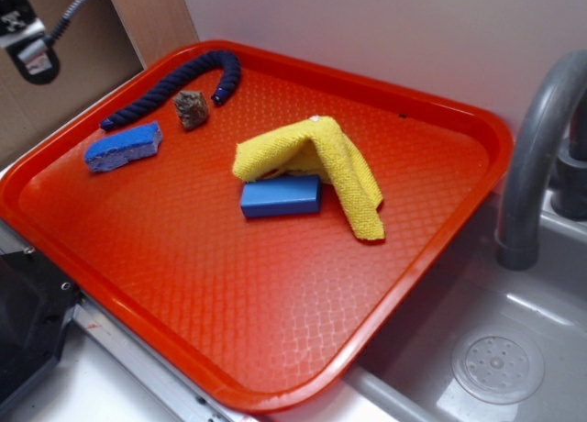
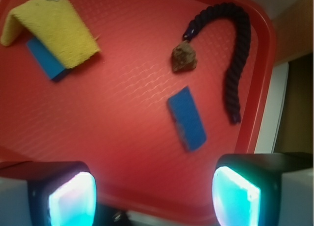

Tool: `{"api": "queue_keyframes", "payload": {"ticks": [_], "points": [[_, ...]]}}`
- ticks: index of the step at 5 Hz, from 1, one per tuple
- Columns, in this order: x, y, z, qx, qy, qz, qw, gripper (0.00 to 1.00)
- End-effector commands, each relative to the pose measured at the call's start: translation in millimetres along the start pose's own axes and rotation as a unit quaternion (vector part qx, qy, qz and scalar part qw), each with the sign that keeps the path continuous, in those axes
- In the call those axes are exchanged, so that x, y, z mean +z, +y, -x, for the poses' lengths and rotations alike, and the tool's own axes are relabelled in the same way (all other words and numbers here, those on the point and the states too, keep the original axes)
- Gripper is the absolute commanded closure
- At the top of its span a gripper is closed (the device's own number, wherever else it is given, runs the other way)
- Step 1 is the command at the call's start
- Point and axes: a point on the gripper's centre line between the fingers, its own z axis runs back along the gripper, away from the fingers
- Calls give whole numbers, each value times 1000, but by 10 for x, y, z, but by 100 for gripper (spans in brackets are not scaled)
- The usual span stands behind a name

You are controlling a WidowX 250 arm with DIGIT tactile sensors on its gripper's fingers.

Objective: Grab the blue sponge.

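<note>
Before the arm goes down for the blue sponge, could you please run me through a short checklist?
1. Blue sponge lies free on the tray, nothing on it: ok.
2. End effector open, nothing between its fingers: ok.
3. End effector over the sponge: not ok; in the wrist view the sponge sits ahead of the fingers.
4. Rope and rock apart from the sponge: ok.
5. Blue block, the look-alike, lies away by the yellow cloth: ok.
</note>
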Motion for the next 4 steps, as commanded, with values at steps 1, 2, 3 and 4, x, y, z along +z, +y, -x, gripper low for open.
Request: {"api": "queue_keyframes", "payload": {"ticks": [1,2,3,4], "points": [[-372,319,-209,-28,21,-15,999,0],[-638,257,-161,-55,49,1,997,0],[-825,288,-175,-75,68,-3,995,0],[-954,237,-109,-89,80,9,993,0]]}}
